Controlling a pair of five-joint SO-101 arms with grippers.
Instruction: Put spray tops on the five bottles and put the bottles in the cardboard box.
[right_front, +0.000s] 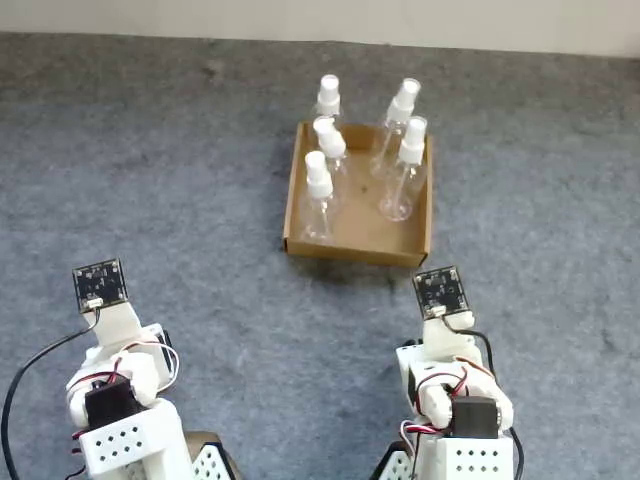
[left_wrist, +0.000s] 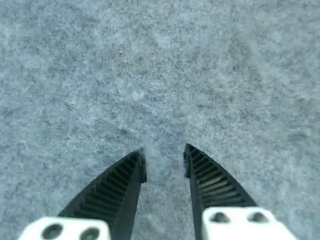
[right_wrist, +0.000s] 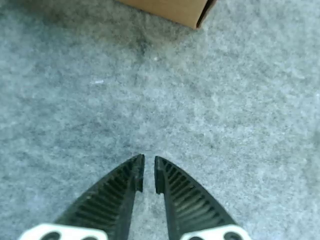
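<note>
The cardboard box (right_front: 424, 225) sits on the grey carpet at the middle of the table. Several clear bottles stand upright in it, each with a white spray top: one at the front left (right_front: 318, 195), one behind it (right_front: 330, 145), one at the front right (right_front: 405, 170), and two at the back (right_front: 328, 97) (right_front: 400, 108). My left gripper (left_wrist: 164, 152) hangs slightly open over bare carpet, holding nothing. My right gripper (right_wrist: 149, 162) is all but shut and empty, just short of the box's near corner (right_wrist: 175, 10).
Both arms are folded back at the near edge, the left arm (right_front: 110, 350) and the right arm (right_front: 450, 370). Grey carpet (right_front: 180, 180) lies bare to the left and right of the box.
</note>
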